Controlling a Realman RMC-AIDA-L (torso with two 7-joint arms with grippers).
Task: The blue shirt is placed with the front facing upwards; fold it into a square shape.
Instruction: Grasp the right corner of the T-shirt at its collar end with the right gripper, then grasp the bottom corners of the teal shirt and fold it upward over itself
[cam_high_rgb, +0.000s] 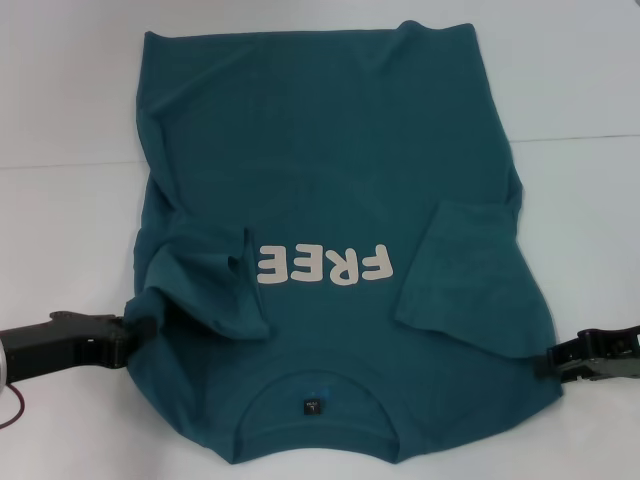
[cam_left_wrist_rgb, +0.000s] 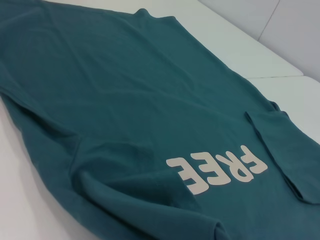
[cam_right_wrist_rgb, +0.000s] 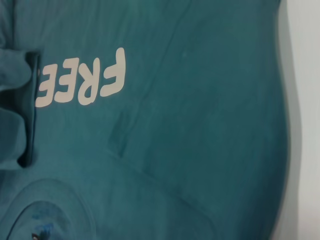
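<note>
Shirt (cam_high_rgb: 330, 180) front-up on white table (cam_high_rgb: 60, 80), collar (cam_high_rgb: 312, 385) nearest the camera, hem farthest, long axis running away; both sleeves folded inward; left gripper (cam_high_rgb: 128, 335) at its left edge, right gripper (cam_high_rgb: 556, 360) at its right edge; grip state of left: holds the cloth; of right: cannot tell.

One blue shirt (cam_high_rgb: 330, 150) lies front-up on one white table (cam_high_rgb: 60, 100), collar at the near edge. Two short sleeves are folded inward over the chest, one on the left (cam_high_rgb: 205, 285), one on the right (cam_high_rgb: 455, 280). One cream word, "FREE" (cam_high_rgb: 325, 263), shows four letters, its left end just beside the left sleeve. One small black neck label (cam_high_rgb: 311, 407) sits inside the collar. Two grippers flank the garment: the left gripper (cam_high_rgb: 125, 335) and the right gripper (cam_high_rgb: 560, 358).
</note>
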